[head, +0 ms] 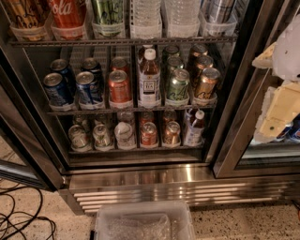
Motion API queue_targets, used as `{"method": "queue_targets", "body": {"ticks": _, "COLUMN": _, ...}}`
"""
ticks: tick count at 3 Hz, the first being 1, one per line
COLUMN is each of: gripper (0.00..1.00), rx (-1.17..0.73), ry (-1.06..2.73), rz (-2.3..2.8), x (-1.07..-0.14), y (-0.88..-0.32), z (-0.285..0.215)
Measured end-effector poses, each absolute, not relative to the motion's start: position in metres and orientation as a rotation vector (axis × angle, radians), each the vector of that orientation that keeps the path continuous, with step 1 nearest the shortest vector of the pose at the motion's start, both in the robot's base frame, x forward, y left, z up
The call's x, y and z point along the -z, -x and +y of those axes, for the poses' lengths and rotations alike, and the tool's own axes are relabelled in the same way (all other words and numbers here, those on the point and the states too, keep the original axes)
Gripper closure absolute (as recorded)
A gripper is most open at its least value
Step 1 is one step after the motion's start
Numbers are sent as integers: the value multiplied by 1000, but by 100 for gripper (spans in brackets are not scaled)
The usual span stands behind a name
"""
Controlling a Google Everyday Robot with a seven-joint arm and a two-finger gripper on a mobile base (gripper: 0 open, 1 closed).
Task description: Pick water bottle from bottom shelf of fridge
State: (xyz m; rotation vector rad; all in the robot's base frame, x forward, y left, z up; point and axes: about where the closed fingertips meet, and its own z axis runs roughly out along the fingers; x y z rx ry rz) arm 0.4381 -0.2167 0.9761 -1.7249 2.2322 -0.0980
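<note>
**At fridge front: stock list, near to far**

Nearest, btm centre: clear plastic bin on speckled floor. Black cables lower left.
Right edge: gripper, white and cream, in front of the glass door, well apart from the shelves. Spread wide open.
Base: shiny steel grille.
Bottom shelf, L to R:
- 2 silver cans
- water bottle, white cap, upright, 3rd lane, between a silver can and a red can
- copper can
- reddish-drink bottle, far right

Middle shelf: blue cans, orange can, tea bottle w/ white label, green cans, gold cans.
Top rack: cola can, green can, clear bottles.
</note>
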Motion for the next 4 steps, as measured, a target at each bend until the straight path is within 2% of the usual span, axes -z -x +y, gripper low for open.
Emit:
{"method": "queue_targets", "body": {"ticks": 1, "gripper": 0, "rx": 98, "ry": 1725, "rz": 2232, "x": -976, "y": -438, "z": -217}}
{"method": "queue_targets", "body": {"ticks": 2, "gripper": 0, "rx": -44, "ry": 1738, "rz": 2195, "x": -967, "y": -431, "z": -195}}
{"method": "queue_targets", "body": {"ticks": 4, "gripper": 0, "rx": -589, "ry": 1749, "rz": 2000, "x": -944, "y": -401, "z": -117}}
